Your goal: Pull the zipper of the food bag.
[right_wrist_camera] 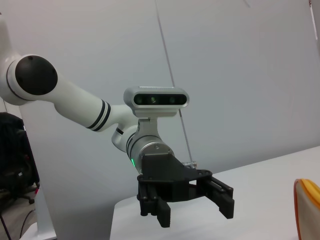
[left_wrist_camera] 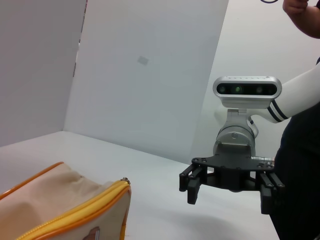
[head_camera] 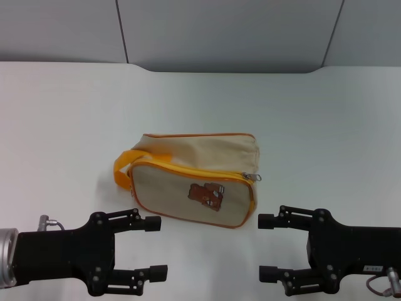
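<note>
Food bag (head_camera: 191, 185) lies centre frame in the head view, on the white bench (head_camera: 62, 125), long side toward the robot. Beige cloth, orange piping, orange carry loop (head_camera: 122, 169) at its left end. The zipper (head_camera: 188, 170) runs along the top front edge under the yellow trim; its metal pull (head_camera: 250, 176) sits at the right end of the bag, dangling just off the corner. Whether that end means zipped shut or zipped open cannot be told from here: the track looks flat and closed along its length, but the seam is thin in view.

Left tool (head_camera: 150, 248) at lower left of the head view, fingers spread wide, holding nothing, near the bag's front but apart from it. Right tool (head_camera: 268, 246) at lower right, likewise spread and holding nothing, just right of the bag's near corner and below the pull.

Risks, as judged:
- The pull is small and loose; a pinch may slip off it or catch the trim instead.
- The bag is soft and unanchored (nothing pins it), so a tug along the track could drag the whole bag rather than run the slider. Bracing with the other tool would likely help.
- Cloth could snag in the slider.

Markings: a brown bear patch (head_camera: 207, 195) on the front panel; no legible writing.
</note>
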